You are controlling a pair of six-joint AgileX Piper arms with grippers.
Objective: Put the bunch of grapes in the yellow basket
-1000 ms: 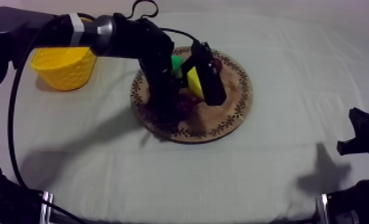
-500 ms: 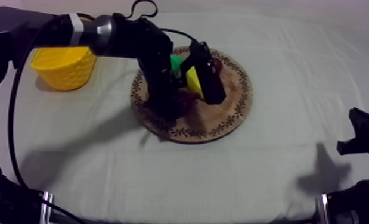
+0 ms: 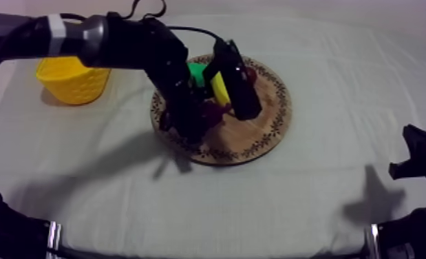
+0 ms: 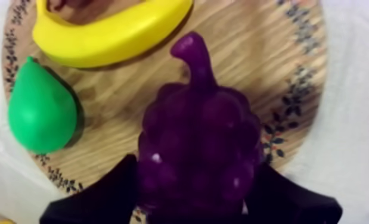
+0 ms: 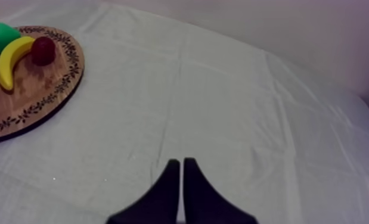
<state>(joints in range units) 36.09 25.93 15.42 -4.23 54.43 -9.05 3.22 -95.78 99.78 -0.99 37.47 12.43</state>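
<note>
The bunch of grapes (image 4: 198,143) is held between the left fingers (image 4: 100,199), which are closed against its two sides, one black finger at each flank. Its stem is pointed away from the fingers, toward the banana (image 4: 109,36). The bunch is seen over the wooden board (image 4: 270,71), close to the patterned rim; whether it is touching the wood or has been raised clear of it cannot be told. Beyond the grapes, farther from the fingers, the banana is laid across the board, and the green pear (image 4: 40,113) is found beside it, near the rim and apart from the bunch. A small red fruit (image 5: 43,50) is set just beside the banana. The yellow basket (image 3: 73,79) is stood on the table (image 3: 312,200), off the board, behind the left arm. The right fingers (image 5: 169,190) are pressed together into a narrow wedge with nothing held, over bare cloth, well apart from the board.
</note>
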